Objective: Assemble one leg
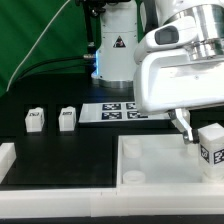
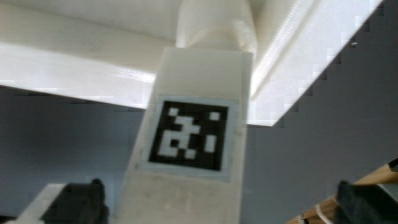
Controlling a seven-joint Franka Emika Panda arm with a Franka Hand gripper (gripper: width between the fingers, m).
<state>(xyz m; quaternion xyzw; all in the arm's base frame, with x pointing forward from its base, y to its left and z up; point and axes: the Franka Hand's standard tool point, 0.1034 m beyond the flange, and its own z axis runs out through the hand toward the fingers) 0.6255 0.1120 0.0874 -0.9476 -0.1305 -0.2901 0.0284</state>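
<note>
A white leg (image 2: 189,120) with a black-and-white tag lies between my open gripper's (image 2: 217,205) dark fingers (image 2: 71,202), with a gap on each side. Its far end reaches the corner of the large white tray (image 2: 299,62). In the exterior view this leg (image 1: 211,144) stands at the tray's (image 1: 150,158) right end, and my gripper (image 1: 198,135) hangs just above it, one finger (image 1: 184,126) showing on its left. Two more legs (image 1: 35,120) (image 1: 67,119) stand on the black table at the exterior view's left.
The marker board (image 1: 118,111) lies behind the tray in the middle. A white robot base (image 1: 112,50) stands at the back. Another white part (image 1: 6,156) lies at the exterior view's lower left. A green cloth hangs behind.
</note>
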